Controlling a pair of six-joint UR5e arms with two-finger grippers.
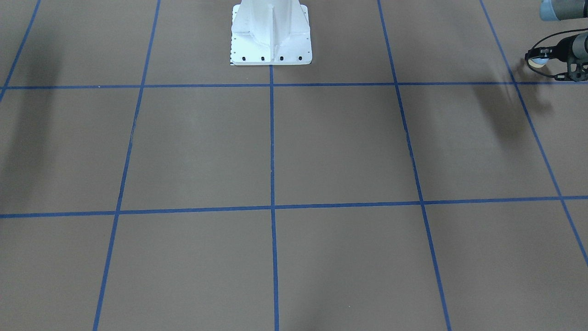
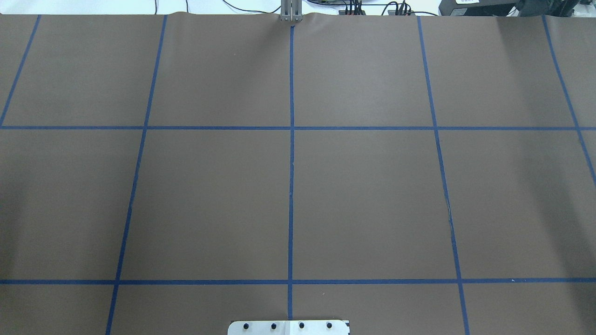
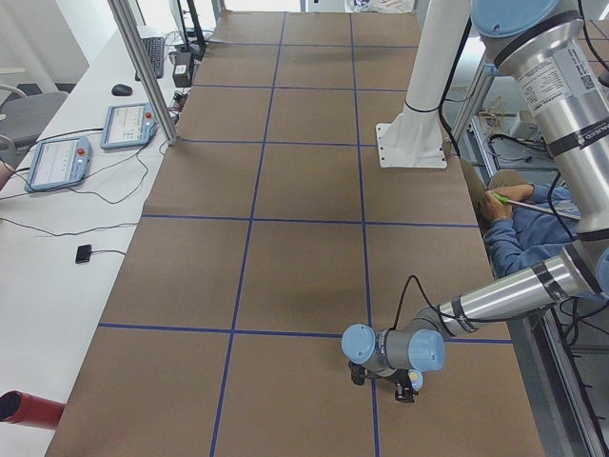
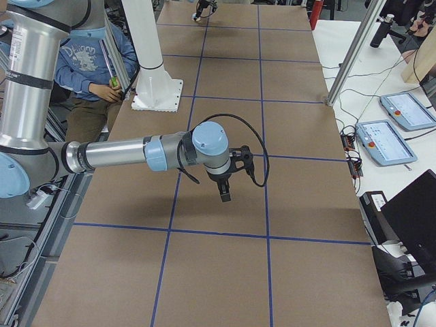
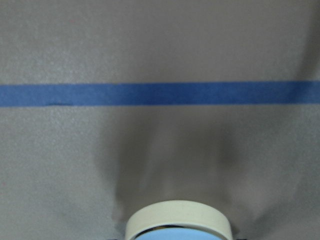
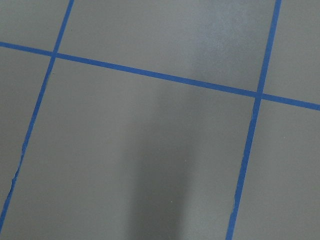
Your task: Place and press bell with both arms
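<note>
The bell (image 1: 537, 59), light blue with a cream ring, sits in my left gripper (image 1: 543, 62) at the table's end on my left. The gripper is closing on it. In the left wrist view only the bell's cream ring and a strip of blue (image 5: 177, 222) show at the bottom edge, low over the brown table near a blue tape line. The exterior left view shows this gripper (image 3: 407, 388) close to the table. My right gripper (image 4: 225, 194) hangs above the table and points down. It shows only in the exterior right view, and it is open.
The white bolted pedestal (image 1: 271, 37) stands at the table's robot side. Blue tape lines (image 2: 291, 163) divide the brown table into squares. A seated person (image 3: 528, 228) is beside the pedestal. Tablets (image 4: 385, 139) and cables lie on the white side bench.
</note>
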